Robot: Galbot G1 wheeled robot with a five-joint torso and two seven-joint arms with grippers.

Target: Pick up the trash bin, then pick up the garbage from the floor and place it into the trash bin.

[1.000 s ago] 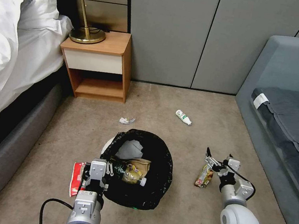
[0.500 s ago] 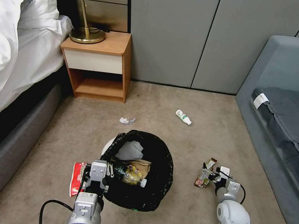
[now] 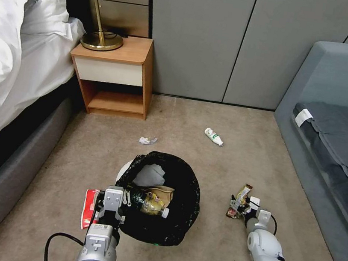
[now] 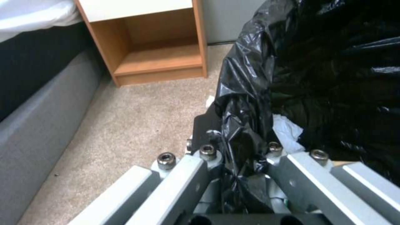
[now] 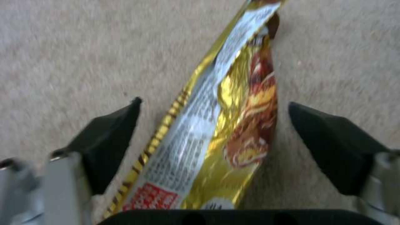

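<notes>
Now straddling the gold snack wrapper (image 5: 225, 125) on the carpet (image 3: 209, 248) — right gripper (image 5: 212, 140) jaws wide. Light, crinkly, slippery; best pinched mid-length. Left gripper (image 4: 239, 162) clamped on the trash bin (image 3: 177, 230) liner's rim.

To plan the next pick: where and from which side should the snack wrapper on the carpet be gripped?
Grip the snack wrapper across its narrow middle, coming from above. It lies flat and long on the carpet, and the right hand already has an open finger on each side of it, so closing there probably pinches both long edges.

Open carpet (image 3: 238, 165): clear from 12 to 2 o'clock of trash bin (image 3: 177, 230) except for a white bottle.
Obstacles: nightstand (image 3: 112, 74) at 11 o'clock; sofa (image 3: 332, 140) at 3 o'clock; bed (image 3: 12, 82) at 9 o'clock.
</notes>
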